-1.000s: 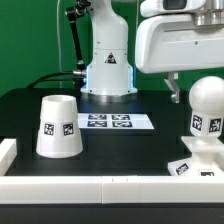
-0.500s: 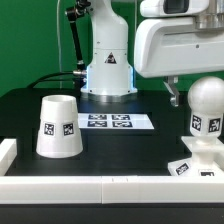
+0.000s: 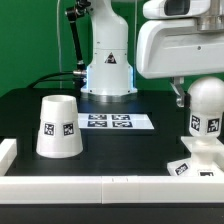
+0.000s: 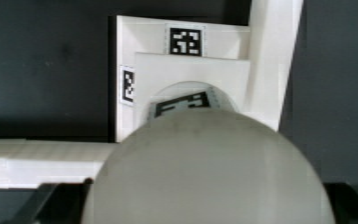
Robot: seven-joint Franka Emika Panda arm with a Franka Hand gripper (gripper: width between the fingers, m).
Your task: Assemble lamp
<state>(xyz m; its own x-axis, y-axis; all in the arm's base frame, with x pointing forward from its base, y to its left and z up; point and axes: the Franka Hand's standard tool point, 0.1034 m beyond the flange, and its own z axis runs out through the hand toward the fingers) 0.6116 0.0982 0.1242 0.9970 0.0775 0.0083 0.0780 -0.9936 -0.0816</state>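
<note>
The white ball bulb (image 3: 207, 100) stands on the stem of the flat square lamp base (image 3: 200, 165) at the exterior view's right. Both carry black-and-white tags. My gripper (image 3: 190, 92) hangs at the bulb's top, with one finger (image 3: 178, 93) showing just beside it and the other hidden. In the wrist view the bulb (image 4: 202, 165) fills the space between my dark fingers (image 4: 51, 200), above the base (image 4: 194, 65). The jaws stand wide apart on either side of the bulb. The tapered shade (image 3: 58, 127) stands upright at the exterior view's left.
The marker board (image 3: 108, 122) lies on the black table in front of the arm's pedestal (image 3: 108, 70). A white rail (image 3: 90, 188) runs along the table's near edge, with a side rail running back at the exterior view's left.
My gripper has shifted a little toward the exterior view's right, closer over the bulb. The bulb, base and shade have not moved.
</note>
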